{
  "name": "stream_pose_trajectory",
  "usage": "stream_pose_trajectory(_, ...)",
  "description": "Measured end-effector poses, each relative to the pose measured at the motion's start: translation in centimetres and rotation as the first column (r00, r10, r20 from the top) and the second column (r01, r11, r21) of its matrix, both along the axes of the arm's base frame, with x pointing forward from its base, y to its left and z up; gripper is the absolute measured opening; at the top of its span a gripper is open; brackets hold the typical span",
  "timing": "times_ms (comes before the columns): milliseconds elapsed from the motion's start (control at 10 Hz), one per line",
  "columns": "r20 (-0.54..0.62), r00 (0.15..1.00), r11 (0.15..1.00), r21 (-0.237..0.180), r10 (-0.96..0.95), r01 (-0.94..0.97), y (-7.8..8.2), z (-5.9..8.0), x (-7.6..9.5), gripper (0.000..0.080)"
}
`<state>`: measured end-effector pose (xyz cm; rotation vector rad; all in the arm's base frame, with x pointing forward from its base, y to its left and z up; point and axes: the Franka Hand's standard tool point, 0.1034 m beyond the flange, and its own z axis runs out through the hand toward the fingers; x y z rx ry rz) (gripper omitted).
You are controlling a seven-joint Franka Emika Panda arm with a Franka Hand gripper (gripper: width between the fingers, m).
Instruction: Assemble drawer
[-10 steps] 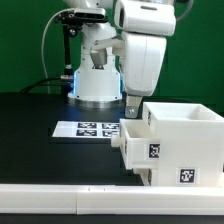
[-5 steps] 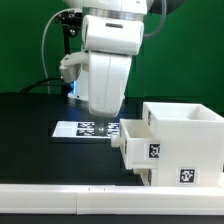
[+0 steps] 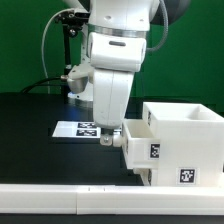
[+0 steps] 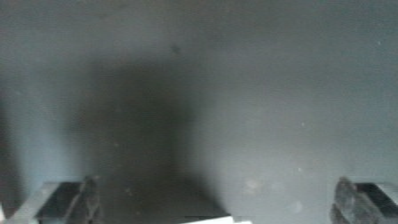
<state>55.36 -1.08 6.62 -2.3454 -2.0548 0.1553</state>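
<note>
The drawer's white box housing stands at the exterior view's right. A white tray with a square tag sticks out of its left side. I cannot pick out a second tray. My gripper hangs low over the black table, just left of the tray's end. I cannot tell whether it touches the tray. In the wrist view my gripper is open. Its fingers sit far apart at the frame's edges with only dark table between them. A small white corner shows at the edge.
The marker board lies on the table behind my gripper, partly hidden by it. A long white bar runs along the front edge. The arm's base stands at the back.
The arm has swung from above the tray to the exterior view's left and come down beside the tray's end. The tray has slid slightly right, into the housing. The housing has not visibly moved.
</note>
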Motion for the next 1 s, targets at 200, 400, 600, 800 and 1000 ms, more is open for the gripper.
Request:
stream_pose_trajectory(200, 0.009, 1.000, 1.000, 0.011, -0.028, 0.028, 2.6, 0.0, -0.2, 0.0649)
stream_pose_trajectory(400, 0.019, 0.998, 0.998, 0.004, -0.056, 0.056, 3.7, 0.3, -0.1, 0.0649)
stream_pose_trajectory(600, 0.015, 0.998, 0.998, 0.003, -0.058, 0.058, 3.3, 0.1, -0.2, 0.0649)
stream_pose_trajectory(800, 0.010, 0.998, 0.998, 0.001, -0.060, 0.060, 1.8, 0.4, -0.2, 0.0649)
stream_pose_trajectory(1000, 0.019, 0.997, 0.997, -0.003, -0.072, 0.073, 0.8, 1.0, -0.1, 0.0649)
